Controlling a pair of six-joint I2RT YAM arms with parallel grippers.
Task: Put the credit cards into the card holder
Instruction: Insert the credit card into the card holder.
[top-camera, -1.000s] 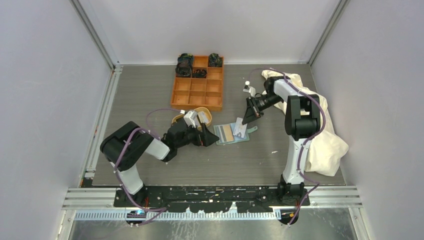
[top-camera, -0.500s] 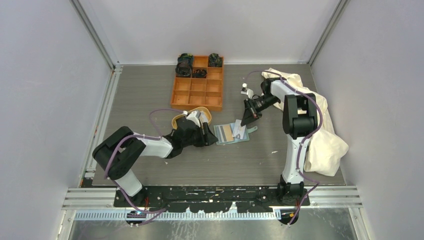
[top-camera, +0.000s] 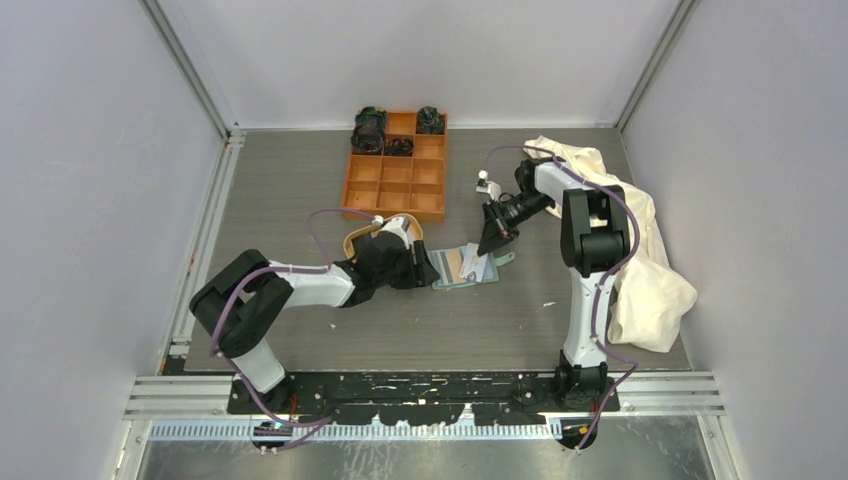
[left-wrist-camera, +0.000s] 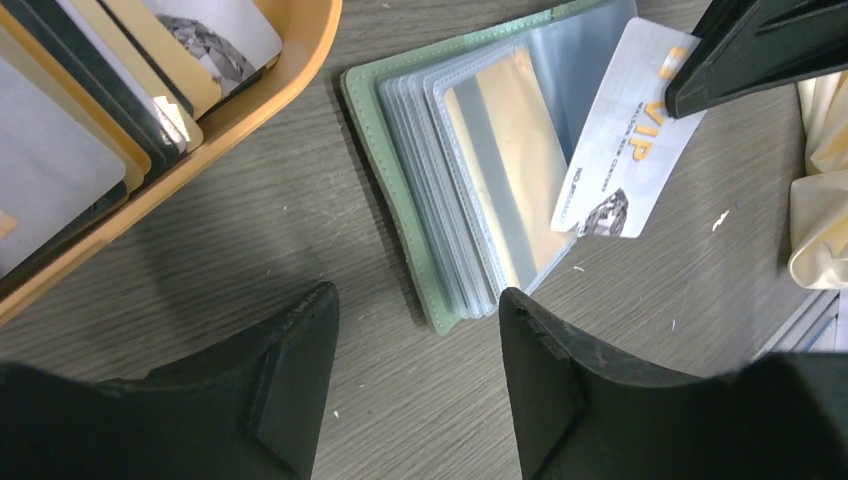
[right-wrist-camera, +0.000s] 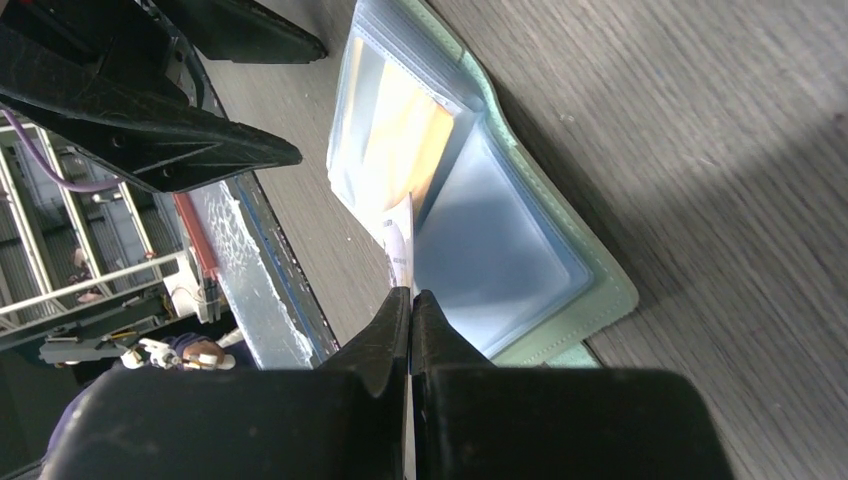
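- The card holder (top-camera: 462, 267) lies open on the grey surface (top-camera: 300, 200), near the middle, between the two arms. Its sage-green cover faces down and its clear sleeves fan upward.
- We see a gold card (left-wrist-camera: 500, 150) seated in the top sleeve of the left-hand stack.
- The right pincer (right-wrist-camera: 410, 297) is clamped on a white card (left-wrist-camera: 620, 150) marked "VIP", its jaws pressed together on one short end.
- The white card slants down over the holder. Its free end sits at the fold, overlapping the edge of the gold card's sleeve. We cannot tell whether it has entered a pocket.
- The left pincer (left-wrist-camera: 418, 300) stands with its jaws apart and nothing between them. It is low over the surface, just beside the holder's left edge, and the holder's near corner shows in the gap.
- An oval tan tray (left-wrist-camera: 270, 85) sits just to the left of the holder, apart from it. It carries the remaining cards (left-wrist-camera: 90, 130), stacked on edge in white, dark and tan.
- An orange compartment box (top-camera: 395, 180) rests farther back, with dark items in three of its far compartments.
- A cream cloth (top-camera: 650, 270) lies bunched along the right side of the surface, behind the right arm.
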